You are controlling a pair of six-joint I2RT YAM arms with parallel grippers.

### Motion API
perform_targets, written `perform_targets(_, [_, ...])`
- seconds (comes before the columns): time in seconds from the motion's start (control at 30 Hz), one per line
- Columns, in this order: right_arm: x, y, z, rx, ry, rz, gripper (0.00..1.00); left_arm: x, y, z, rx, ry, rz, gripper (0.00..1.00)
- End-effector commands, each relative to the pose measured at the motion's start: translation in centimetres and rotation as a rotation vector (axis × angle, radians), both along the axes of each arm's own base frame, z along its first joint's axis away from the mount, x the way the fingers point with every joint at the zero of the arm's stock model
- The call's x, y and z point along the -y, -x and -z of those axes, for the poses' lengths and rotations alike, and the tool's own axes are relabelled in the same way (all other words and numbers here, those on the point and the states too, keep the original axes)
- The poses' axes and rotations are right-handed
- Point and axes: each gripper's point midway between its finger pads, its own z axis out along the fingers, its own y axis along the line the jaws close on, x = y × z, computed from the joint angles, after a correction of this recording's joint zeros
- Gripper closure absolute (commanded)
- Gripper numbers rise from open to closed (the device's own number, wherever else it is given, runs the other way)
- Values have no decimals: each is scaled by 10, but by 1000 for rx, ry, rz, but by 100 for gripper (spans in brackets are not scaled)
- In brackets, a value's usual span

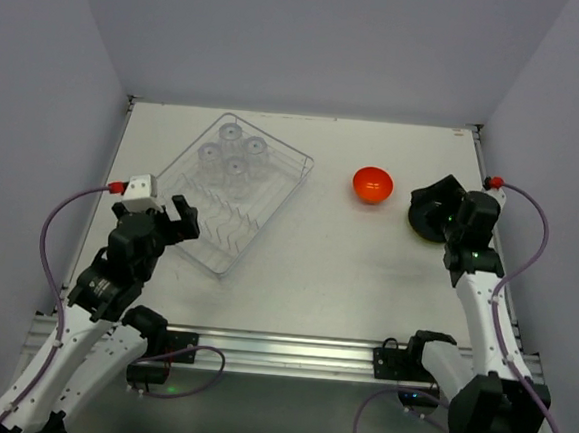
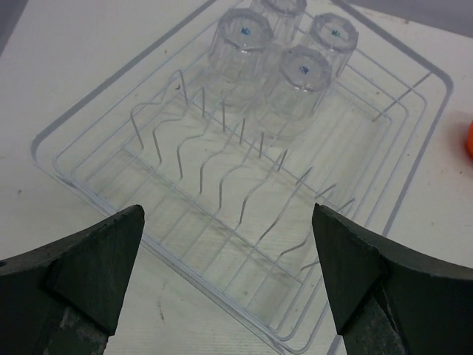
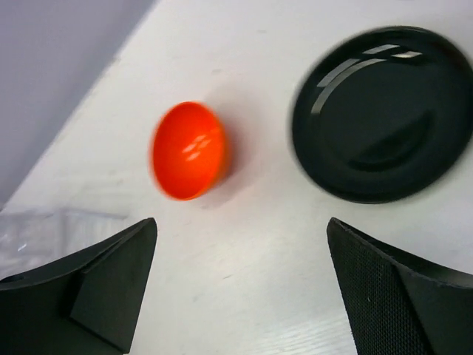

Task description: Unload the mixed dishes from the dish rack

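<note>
**Left gripper** (image 2: 228, 216): jaws spread wide and empty. In the overhead view it hangs at the near left side of the dish rack (image 1: 223, 233). In the wrist view the rack's near end lies in the gap between the fingers (image 2: 103, 274), and no contact with the wire shows.

**Right gripper** (image 3: 242, 222): jaws spread wide and empty. It hangs above the table (image 1: 335, 270) at the right side. From overhead it covers part of the plate (image 1: 421, 225).

**Dish rack**: set at an angle on the left half of the table. The near end holds only the row of upright tines (image 2: 222, 148), with no dish between them.

**Tumblers**: four, grouped close together in the far end of the rack (image 1: 231, 130) (image 1: 256, 147) (image 1: 210, 153) (image 1: 235, 166).

**Bowl** (image 1: 372, 184): orange, on the table, outside the rack, between the rack and the plate and apart from both.

**Plate**: flat on the table with the black face up, just beside the bowl in the right wrist view.
</note>
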Motion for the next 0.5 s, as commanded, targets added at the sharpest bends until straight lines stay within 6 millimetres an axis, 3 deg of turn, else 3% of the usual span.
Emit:
perform_targets(0.0, [-46, 0, -49, 225, -78, -203, 1, -12, 8, -48, 130, 76, -62, 0])
perform_targets(0.1, [-73, 9, -62, 289, -114, -326, 1, 8, 16, -64, 248, 63, 114, 0])
perform_targets(0.17, [-79, 13, -62, 284, -98, -365, 1, 18, 20, -78, 326, 59, 190, 0])
perform_targets(0.23, [-83, 16, -57, 286, -75, -409, 1, 14, 20, -85, 338, 81, 162, 0])
perform_targets(0.3, [-85, 18, -57, 307, -65, -422, 1, 11, 9, -84, 286, 67, 116, 0])
perform_targets(0.33, [-94, 22, -50, 303, -101, -467, 1, 13, 8, -98, 285, 66, 122, 0])
perform_targets(0.37, [-99, 23, -53, 316, -116, -496, 1, 23, 3, -100, 261, 59, 167, 0])
perform_targets(0.43, [-112, 24, -59, 338, -140, -578, 1, 43, -17, -84, 139, 9, 233, 0])
perform_targets(0.47, [-120, 28, -62, 337, -160, -633, 1, 49, -23, -95, 127, 10, 252, 0])
